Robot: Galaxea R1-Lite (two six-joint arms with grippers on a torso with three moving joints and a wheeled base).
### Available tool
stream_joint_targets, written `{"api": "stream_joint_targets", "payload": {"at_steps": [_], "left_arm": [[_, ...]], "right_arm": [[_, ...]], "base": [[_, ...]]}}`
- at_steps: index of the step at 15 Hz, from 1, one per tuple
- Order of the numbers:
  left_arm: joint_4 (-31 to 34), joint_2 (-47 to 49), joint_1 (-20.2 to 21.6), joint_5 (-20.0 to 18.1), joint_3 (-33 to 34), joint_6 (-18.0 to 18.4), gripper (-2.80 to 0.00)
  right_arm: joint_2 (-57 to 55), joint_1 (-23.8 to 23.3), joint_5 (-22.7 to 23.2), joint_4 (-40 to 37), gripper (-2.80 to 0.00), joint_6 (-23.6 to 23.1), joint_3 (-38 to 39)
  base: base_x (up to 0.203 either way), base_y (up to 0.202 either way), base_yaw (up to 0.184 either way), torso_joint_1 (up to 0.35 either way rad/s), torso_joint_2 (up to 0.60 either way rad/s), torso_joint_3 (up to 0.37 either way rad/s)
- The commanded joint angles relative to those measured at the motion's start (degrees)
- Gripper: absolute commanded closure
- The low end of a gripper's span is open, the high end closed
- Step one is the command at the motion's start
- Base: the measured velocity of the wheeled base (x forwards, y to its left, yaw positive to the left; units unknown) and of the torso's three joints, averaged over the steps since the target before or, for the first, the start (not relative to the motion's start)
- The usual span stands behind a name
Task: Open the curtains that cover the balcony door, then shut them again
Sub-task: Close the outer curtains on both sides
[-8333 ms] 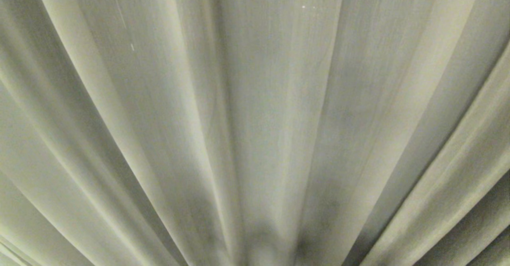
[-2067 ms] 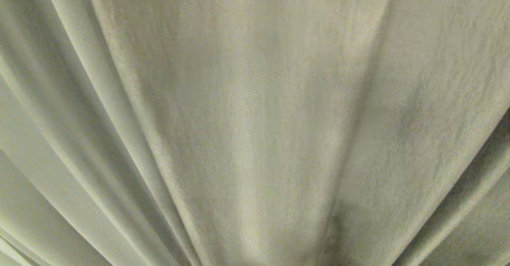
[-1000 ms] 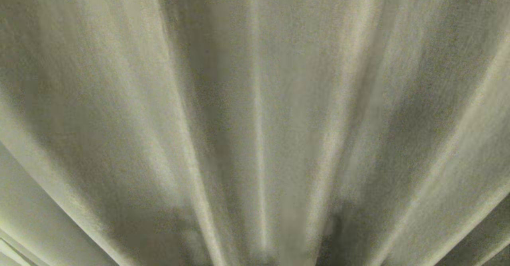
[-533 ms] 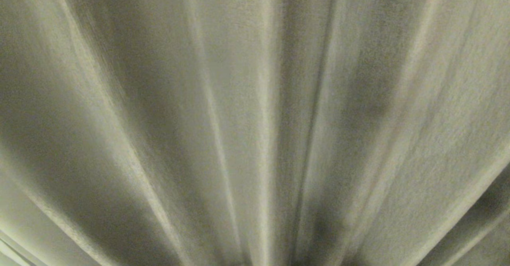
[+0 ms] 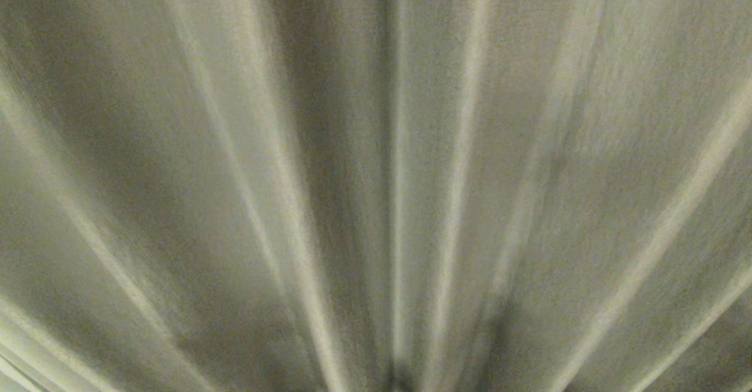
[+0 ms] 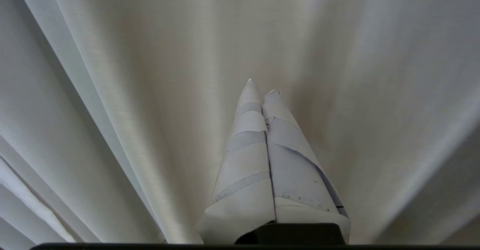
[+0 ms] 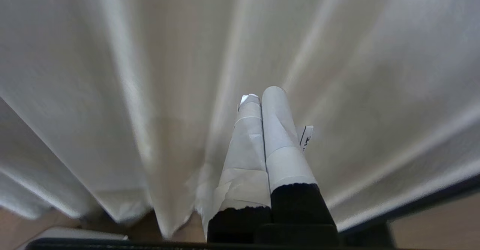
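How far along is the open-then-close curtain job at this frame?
Curtains cover the whole head view, no balcony door showing, so they hang closed. Left gripper and right gripper are both shut, empty, pointing at fabric. Whether opening already happened cannot be told.

curtains [image 5: 411,145]: matt woven cloth | fingers [image 6: 247,160]: matt tape wrap, creased

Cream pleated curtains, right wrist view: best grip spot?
Pinch a raised vertical pleat of the cream pleated fabric curtains, coming straight in from the front, jaws either side of the ridge. The flat cloth offers nothing to close on; the right gripper must open first.
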State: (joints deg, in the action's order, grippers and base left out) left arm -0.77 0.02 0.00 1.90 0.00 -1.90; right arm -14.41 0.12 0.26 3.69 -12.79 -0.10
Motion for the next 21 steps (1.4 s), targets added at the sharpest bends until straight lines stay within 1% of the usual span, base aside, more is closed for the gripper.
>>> {"api": "stream_joint_targets", "payload": {"at_steps": [1,5,9,12,14,15,16,17,19,21], "left_arm": [[-0.02,-0.02,0.00,0.03,0.00,-0.03,0.00],[-0.02,-0.02,0.00,0.12,0.00,-0.03,0.00],[-0.02,-0.02,0.08,0.11,0.00,-0.03,0.00],[-0.02,-0.02,0.03,0.03,0.00,-0.03,0.00],[-0.02,-0.02,0.00,0.12,0.00,-0.03,0.00],[-0.02,-0.02,0.00,0.12,0.00,-0.03,0.00],[-0.02,-0.02,0.02,0.09,0.00,-0.03,0.00],[-0.02,-0.02,0.00,0.03,0.00,-0.03,0.00],[-0.02,-0.02,0.08,0.03,0.00,-0.03,0.00],[-0.02,-0.02,0.02,0.03,0.00,-0.03,0.00]], "right_arm": [[4.81,-1.00,1.21,-0.91,0.00,0.29,0.01],[14.34,-0.15,3.27,-3.27,0.00,0.58,0.01],[14.41,-0.12,3.43,-3.60,0.00,2.16,0.01],[14.41,-0.12,3.43,-3.86,0.00,4.88,0.01],[14.41,-0.12,3.34,-3.86,0.00,4.71,0.01],[14.41,-0.12,3.27,-3.86,0.00,3.87,0.01],[14.41,-0.12,2.84,-3.44,0.00,2.85,0.01],[14.41,-0.12,1.87,-3.43,0.00,2.77,0.01],[14.41,-0.12,1.76,-3.68,0.00,1.81,0.01],[14.41,-0.12,2.43,-3.64,0.00,1.89,0.01]], "base": [[0.000,0.000,0.000,0.000,0.00,0.000],[0.000,0.000,0.000,0.000,0.00,0.000],[0.000,0.000,0.000,0.000,0.00,0.000],[0.000,0.000,0.000,0.000,0.00,0.000],[0.000,0.000,0.000,0.000,0.00,0.000],[0.000,0.000,0.000,0.000,0.00,0.000],[0.000,0.000,0.000,0.000,0.00,0.000],[0.000,0.000,0.000,0.000,0.00,0.000],[0.000,0.000,0.000,0.000,0.00,0.000],[0.000,0.000,0.000,0.000,0.00,0.000]]}}
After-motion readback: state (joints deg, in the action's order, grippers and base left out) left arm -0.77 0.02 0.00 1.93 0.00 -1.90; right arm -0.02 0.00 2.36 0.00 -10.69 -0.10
